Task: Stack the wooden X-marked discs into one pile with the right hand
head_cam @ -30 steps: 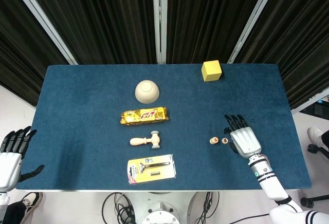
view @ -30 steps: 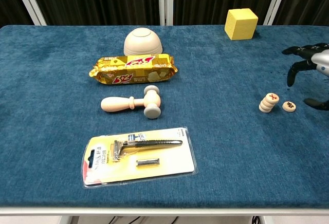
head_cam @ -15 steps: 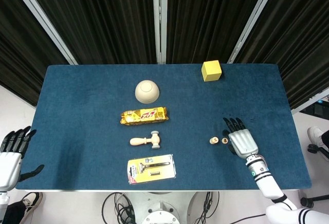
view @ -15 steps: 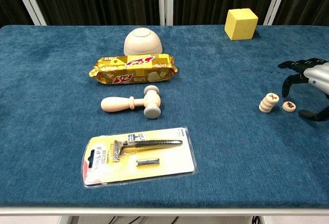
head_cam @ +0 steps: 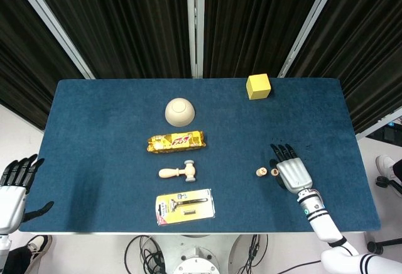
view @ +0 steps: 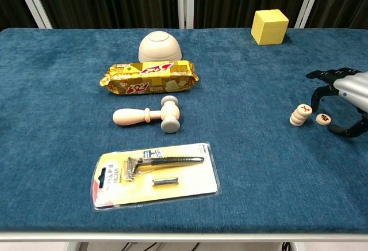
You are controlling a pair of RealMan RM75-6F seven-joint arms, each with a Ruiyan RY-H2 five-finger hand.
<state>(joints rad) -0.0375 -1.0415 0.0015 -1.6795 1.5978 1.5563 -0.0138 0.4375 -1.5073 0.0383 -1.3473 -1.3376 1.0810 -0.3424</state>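
Right hand [view: 345,98] shifted closer over loose disc [view: 323,118] since earlier frame; fingers spread, nothing held. Disc pile [view: 299,114] seen just beside. Left hand [head_cam: 12,186] open off counter [head_cam: 94,136].

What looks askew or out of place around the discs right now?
The disc pile leans, its discs staggered rather than squared up. One loose disc lies flat beside it, apart from the pile, with the right robot hand open above it. Nothing looks spilled or damaged.

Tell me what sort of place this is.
Probably a robot test lab, not a home: a blue cloth-covered table before black curtains, laid with unrelated props such as a packaged razor, a yellow cube and a wooden mallet.
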